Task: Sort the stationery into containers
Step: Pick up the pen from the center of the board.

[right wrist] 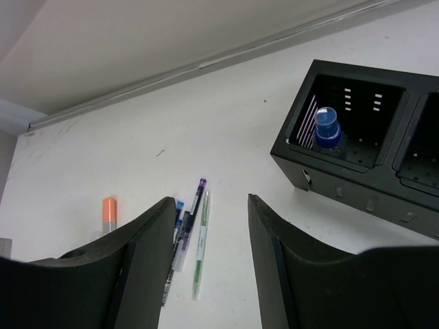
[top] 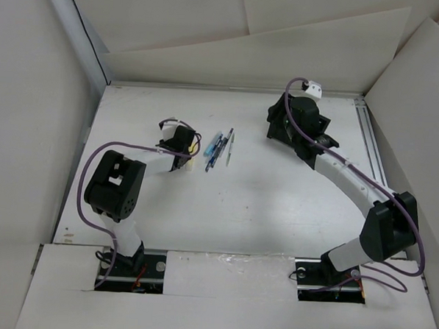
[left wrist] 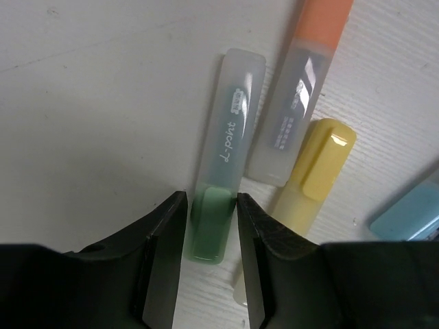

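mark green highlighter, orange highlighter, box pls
green highlighter (left wrist: 225, 151), left wrist view, frosted middle section.
orange highlighter (left wrist: 296, 96), left wrist view, frosted section below the orange end.
box (right wrist: 343, 186), right wrist view, front wall.

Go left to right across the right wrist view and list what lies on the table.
orange highlighter → bunch of slim pens → black divided box, with a blue-capped item standing in its left compartment.
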### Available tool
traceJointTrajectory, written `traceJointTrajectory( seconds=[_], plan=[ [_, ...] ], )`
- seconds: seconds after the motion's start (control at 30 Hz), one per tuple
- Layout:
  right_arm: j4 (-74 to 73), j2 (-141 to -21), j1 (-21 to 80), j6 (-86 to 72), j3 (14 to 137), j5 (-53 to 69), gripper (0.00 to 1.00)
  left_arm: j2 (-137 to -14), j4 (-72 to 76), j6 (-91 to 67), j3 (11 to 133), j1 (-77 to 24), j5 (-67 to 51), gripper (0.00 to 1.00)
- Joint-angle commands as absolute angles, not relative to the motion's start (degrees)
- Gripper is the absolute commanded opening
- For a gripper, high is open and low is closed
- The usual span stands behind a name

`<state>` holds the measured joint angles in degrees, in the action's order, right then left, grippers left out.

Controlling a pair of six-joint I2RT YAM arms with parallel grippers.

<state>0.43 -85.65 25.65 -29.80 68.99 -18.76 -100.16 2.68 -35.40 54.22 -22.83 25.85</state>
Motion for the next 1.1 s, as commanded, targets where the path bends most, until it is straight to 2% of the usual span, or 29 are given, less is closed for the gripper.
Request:
traceJointTrajectory(
  seconds=[0.0, 0.17, 0.27, 0.3, 0.33, 0.37, 0.43, 0.67, 0.8, 0.83, 0.87, 1.07],
  plan=[
    [2.20, -84.20, 26.80, -30.06, 69.43, -18.90, 0.52, -100.72, 0.18, -35.42, 55.99, -22.94, 28.21, 0.31],
    [2.20, -83.67, 26.81, -30.06, 69.43, -18.90, 0.53, -100.02, 0.18, -35.95, 54.93, -22.94, 28.21, 0.36],
    [2.20, -83.67, 27.33, -30.06, 68.91, -18.90, 0.55, -100.02, -0.79, -35.95, 54.93, -22.94, 27.69, 0.32],
    [2.20, -83.67, 27.33, -30.06, 68.91, -18.11, 0.57, -99.41, -0.79, -35.95, 54.32, -22.94, 27.69, 0.18],
    [2.20, -83.67, 27.33, -30.06, 68.91, -18.11, 0.59, -98.80, -0.79, -36.47, 53.62, -22.94, 27.69, 0.17],
    [2.20, -83.67, 27.33, -30.06, 68.91, -16.89, 0.61, -97.92, -0.09, -36.47, 52.83, -22.94, 27.69, 0.05],
    [2.20, -83.67, 27.33, -29.45, 68.91, -14.78, 0.64, -94.68, 0.53, -37.00, 50.46, -22.94, 27.69, 0.00],
    [1.67, -86.12, 29.00, -29.44, 70.66, 2.08, 0.73, -78.96, 0.53, -38.23, 43.60, -25.65, 25.75, 0.00],
    [1.67, -89.64, 31.54, -29.97, 72.94, 12.90, 0.76, -69.47, 7.10, -34.64, 38.86, -26.71, 15.41, 0.00],
    [1.67, -90.34, 32.07, -29.97, 73.47, 16.14, 0.76, -67.52, 9.73, -33.93, 37.28, -26.72, 9.03, 0.00],
    [1.67, -91.66, 32.08, -30.58, 74.00, 17.22, 0.77, -65.85, 14.98, -33.23, 34.48, -26.72, 6.27, 0.00],
    [1.67, -94.48, 33.13, -32.26, 76.99, 21.96, 0.81, -60.82, 25.11, -30.59, 30.68, -26.72, -6.56, 0.00]
  ],
)
